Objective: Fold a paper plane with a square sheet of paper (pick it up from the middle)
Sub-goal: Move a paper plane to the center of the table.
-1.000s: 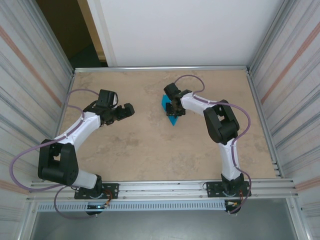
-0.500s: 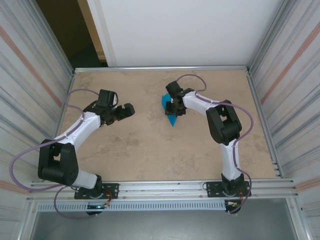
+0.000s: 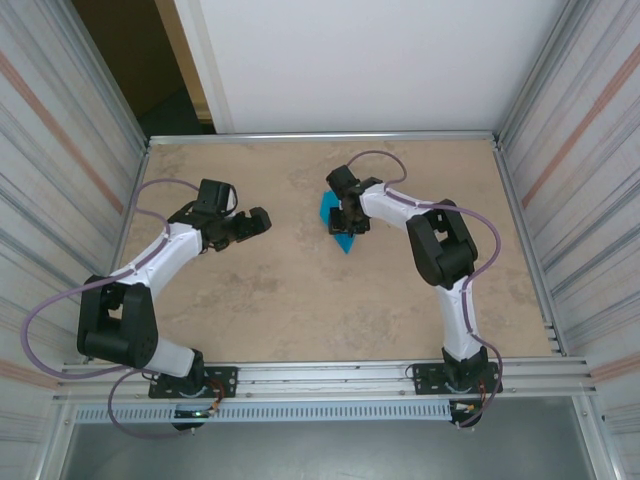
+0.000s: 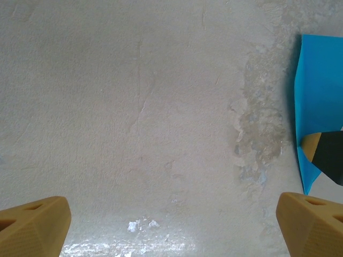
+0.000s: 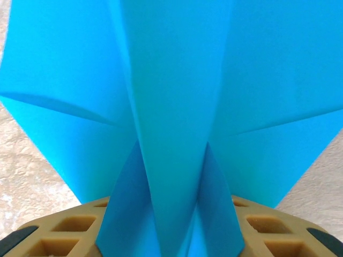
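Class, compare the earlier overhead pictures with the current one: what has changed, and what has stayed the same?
The right gripper edged slightly left over the blue paper, and a little more paper now shows on its left. Whether its grip changed cannot be told. The left gripper stayed open and still, and the paper kept its spot on the table.

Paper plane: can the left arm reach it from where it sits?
Probably yes: only bare table lies between the open left gripper and the paper plane, though the right gripper straddles its centre fold.
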{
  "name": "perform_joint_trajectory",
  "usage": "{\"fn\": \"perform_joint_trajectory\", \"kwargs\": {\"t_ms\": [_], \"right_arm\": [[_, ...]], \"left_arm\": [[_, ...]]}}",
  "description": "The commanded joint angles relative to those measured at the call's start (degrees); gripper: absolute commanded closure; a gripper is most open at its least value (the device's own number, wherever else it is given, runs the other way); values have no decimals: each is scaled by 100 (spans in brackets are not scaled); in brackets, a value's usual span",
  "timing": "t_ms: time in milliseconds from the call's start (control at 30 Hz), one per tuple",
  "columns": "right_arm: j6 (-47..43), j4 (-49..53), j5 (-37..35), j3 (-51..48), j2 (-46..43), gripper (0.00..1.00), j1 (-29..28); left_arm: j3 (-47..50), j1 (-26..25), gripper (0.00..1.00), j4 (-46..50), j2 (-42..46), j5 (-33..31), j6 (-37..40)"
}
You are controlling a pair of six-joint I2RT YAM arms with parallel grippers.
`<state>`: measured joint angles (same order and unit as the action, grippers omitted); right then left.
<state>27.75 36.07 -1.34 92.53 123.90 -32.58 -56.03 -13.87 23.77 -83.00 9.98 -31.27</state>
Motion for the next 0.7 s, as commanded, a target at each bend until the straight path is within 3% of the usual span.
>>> {"fn": "perform_joint_trajectory", "kwargs": {"t_ms": [0,233,667], "right_arm": [[-137,442,-276,75,384,52,-75],[-108,631,-610,169,702,41,-142],[190,802,-972,555,890,39,23]], "left_arm": [[0,-2,1,-57,-54,64,36],[30,4,1,-62,-50,65,42],[7,-1,1,-48,-59,19,17]]}}
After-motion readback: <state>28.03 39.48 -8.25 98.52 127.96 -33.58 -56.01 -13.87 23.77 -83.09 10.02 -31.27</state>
